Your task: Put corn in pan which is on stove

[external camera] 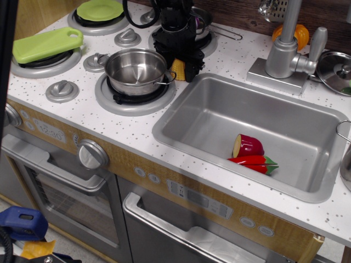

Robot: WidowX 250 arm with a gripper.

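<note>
The yellow corn [177, 69] stands on the white speckled stove [82, 116], just right of the pan. Only a strip of it shows. The pan [135, 68] is a shiny steel pot, empty, on the front right burner. My black gripper [180, 68] is lowered over the corn from behind. Its fingers stand apart on either side of the corn, one finger [192, 69] on its right. The jaws look open around the corn, which rests on the counter.
The grey sink [204, 118] to the right holds red toy pieces [249, 147]. The faucet [285, 50], an orange fruit [300, 35] and a steel lid [335, 70] are at the back right. A green board [45, 44] and a green plate [100, 9] cover the left burners.
</note>
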